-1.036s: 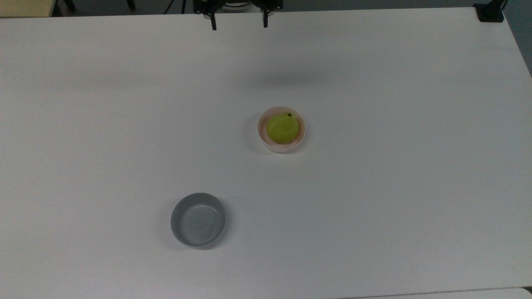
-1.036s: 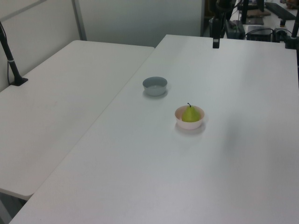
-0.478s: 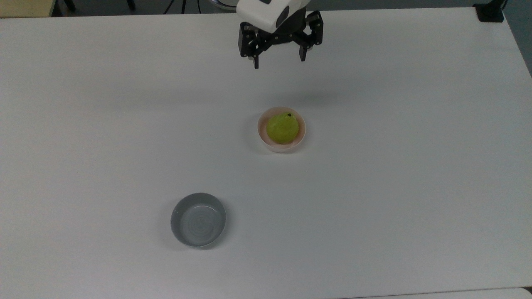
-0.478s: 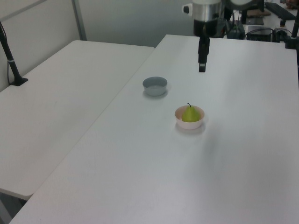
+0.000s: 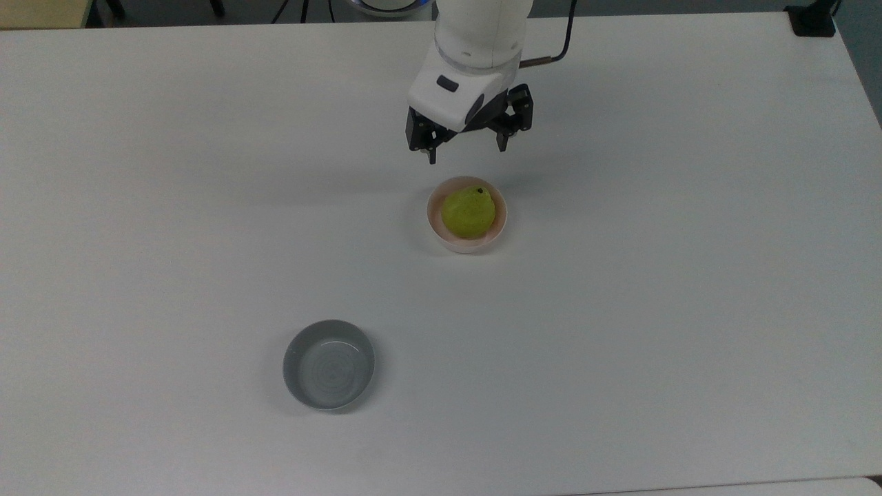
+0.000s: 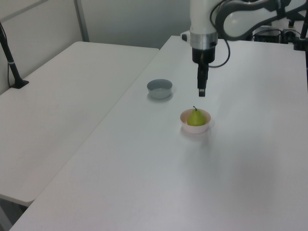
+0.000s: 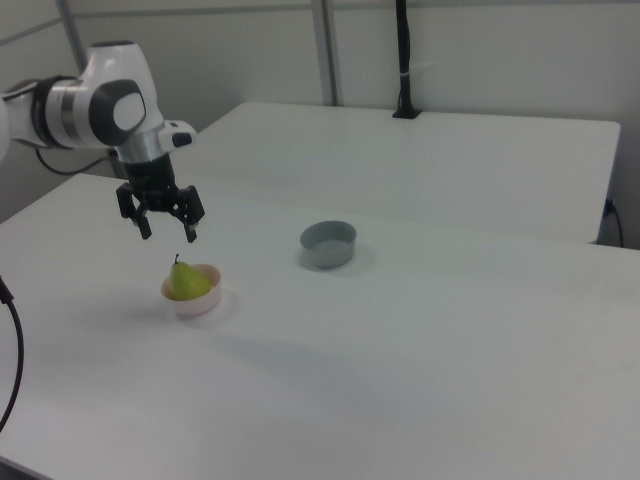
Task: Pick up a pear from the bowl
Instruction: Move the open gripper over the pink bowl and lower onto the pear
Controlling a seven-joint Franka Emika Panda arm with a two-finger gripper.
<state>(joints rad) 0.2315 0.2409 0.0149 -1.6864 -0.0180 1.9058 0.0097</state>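
White worktop fills your scene, with a second table joined alongside it. Your pear (image 5: pixel 469 213) sits inside the pale pink bowl (image 5: pixel 435 219), around the middle of the worktop and well apart from every edge, its tapered end and dark stem pointing up. A grey bowl (image 5: pixel 329 364) stands apart from it, nearer the top view's lower edge.

What matters for your next move: the gripper (image 5: pixel 468 153) hangs above the worktop, empty, its fingers spread wide, and the pear lies below it and a little farther out from the arm's base. In the top view that is just downward from the fingertips; in the right view (image 7: pixel 168 234) they stand over the bowl's far side, clear of the stem. Both fingers point straight down, and the opening looks wider than the fruit.

Your arm reaches in from the top view's upper edge, wrist vertical. You likely need a short advance and then a descent, so the fingers straddle the pear's body.
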